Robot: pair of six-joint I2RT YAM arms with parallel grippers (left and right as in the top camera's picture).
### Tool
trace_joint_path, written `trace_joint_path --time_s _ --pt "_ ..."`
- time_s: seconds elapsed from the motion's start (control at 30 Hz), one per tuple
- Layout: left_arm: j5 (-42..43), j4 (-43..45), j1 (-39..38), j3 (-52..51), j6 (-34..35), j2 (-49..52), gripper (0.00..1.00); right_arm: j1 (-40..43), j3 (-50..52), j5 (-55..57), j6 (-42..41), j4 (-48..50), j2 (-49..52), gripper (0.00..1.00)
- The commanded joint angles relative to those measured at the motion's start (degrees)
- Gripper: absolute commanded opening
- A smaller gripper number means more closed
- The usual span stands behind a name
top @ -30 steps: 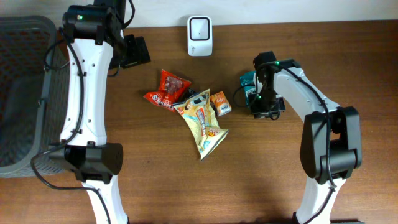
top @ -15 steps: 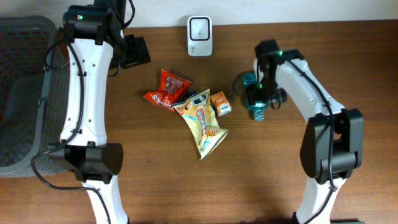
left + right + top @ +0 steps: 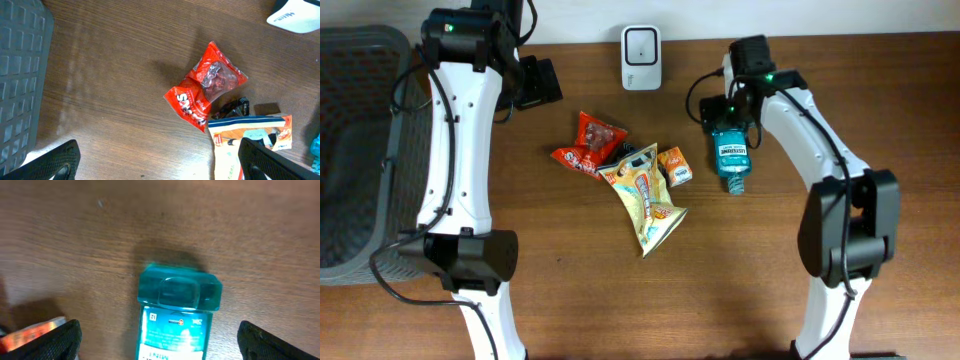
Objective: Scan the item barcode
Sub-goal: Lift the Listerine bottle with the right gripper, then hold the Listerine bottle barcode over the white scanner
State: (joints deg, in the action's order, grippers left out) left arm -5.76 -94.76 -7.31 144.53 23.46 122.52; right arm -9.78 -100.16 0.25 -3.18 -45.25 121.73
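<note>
Mouthwash bottle lies label-up right of the scanner, likely for easy scanning. Right gripper over it and left gripper both gape, empty.

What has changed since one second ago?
The right hand opened and let go of the blue mouthwash bottle, which now lies flat on the table; the hand drew back toward the far edge. The left hand, snack packets and scanner stayed put.
</note>
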Motion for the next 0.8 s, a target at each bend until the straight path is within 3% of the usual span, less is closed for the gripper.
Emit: trace_joint_path --time_s 0.0,0.2,0.3,0.63,0.77 --pt "0.44 -0.07 -0.13 -0.07 0.5 -0.9 0.99 0.15 0.66 2.16 -0.07 -1.01 3.82 0.99" --pt "0.42 -0.07 -0.13 -0.07 0.5 -0.9 0.99 0.15 0.83 4.55 -0.07 -2.51 6.54 0.99" --pt "0.42 -0.07 -0.13 -0.07 0.5 -0.9 0.99 0.15 1.49 4.48 -0.11 -3.23 6.6 0.87" --pt "0.44 -0.09 -0.13 -0.07 0.5 -0.9 0.99 0.15 5.55 4.52 -0.09 -1.42 6.88 0.82" --pt "0.42 -0.09 -0.13 -0.07 0.5 -0.9 0.99 0.09 2.75 4.5 -0.09 -1.53 6.88 0.62"
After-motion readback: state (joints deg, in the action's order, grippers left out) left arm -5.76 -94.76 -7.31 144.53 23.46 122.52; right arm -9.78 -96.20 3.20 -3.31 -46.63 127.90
